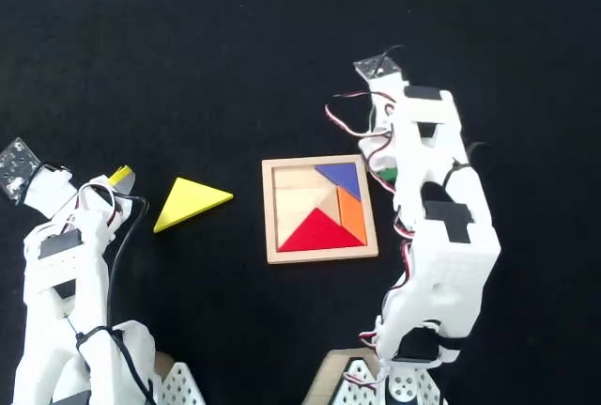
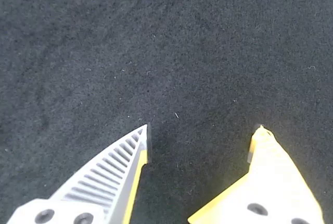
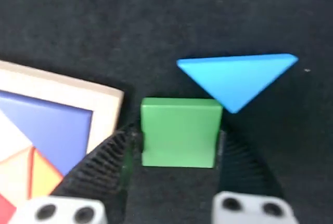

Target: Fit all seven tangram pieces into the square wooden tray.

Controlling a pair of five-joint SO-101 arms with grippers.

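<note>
Tray (image 1: 324, 256) holds red triangle (image 1: 319, 233), orange piece (image 1: 351, 212), blue piece (image 1: 343, 178); yellow triangle (image 1: 188, 202) lies apart on cloth (image 2: 156, 37); right claw (image 3: 177, 134) grips green square (image 3: 179, 125) beside tray; left claw (image 2: 202, 127) gapes.

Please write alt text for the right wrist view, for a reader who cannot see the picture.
The right gripper holds a green square block between its two black fingers, on a black cloth table. A blue triangular piece lies just beyond the block, seemingly touching one corner, and a corner of the square wooden tray lies beside it.
</note>
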